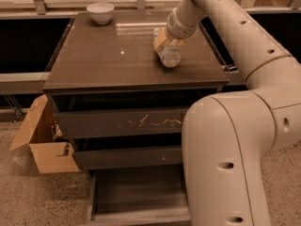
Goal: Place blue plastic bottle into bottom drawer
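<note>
Grasp step: gripper (pixel 164 40) on bottle (pixel 170 56) lying on desk (pixel 94 60), upper centre; cannot tell if it holds. Next: lift, lower into open drawer (pixel 136 194).

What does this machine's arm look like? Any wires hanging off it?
The arm is a chain of fat, rounded tubes in smooth cream-white, with small dark round holes dotted along the shells. No loose cables or writing show. It narrows toward its end, and the gripper, over the cabinet top by the blue plastic bottle, is tan-yellow.
</note>
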`<state>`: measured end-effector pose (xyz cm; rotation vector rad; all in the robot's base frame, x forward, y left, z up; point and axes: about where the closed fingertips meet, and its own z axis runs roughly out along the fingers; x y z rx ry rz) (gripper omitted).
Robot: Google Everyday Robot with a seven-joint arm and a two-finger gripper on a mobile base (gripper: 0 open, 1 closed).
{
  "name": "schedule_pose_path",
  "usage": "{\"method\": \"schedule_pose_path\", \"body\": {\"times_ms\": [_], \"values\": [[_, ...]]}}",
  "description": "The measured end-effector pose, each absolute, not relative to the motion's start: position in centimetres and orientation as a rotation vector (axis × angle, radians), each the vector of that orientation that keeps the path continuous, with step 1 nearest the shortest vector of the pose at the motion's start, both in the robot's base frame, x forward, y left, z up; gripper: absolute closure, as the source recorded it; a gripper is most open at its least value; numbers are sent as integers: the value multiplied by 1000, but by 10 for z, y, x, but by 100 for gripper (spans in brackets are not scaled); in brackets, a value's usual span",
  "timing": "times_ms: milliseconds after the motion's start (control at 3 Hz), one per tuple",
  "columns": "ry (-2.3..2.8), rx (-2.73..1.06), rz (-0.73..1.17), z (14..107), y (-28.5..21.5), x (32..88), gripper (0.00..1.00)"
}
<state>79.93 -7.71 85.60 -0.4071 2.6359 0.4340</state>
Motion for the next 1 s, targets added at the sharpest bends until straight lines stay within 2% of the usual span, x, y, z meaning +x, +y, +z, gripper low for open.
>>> {"method": "schedule_pose_path", "body": {"times_ms": [333,667,1000], "values": [[2527,-440,526,885,-91,792,100],[2394,-558,688,903,-90,780,100],[2394,-557,688,903,-90,780,100]]}}
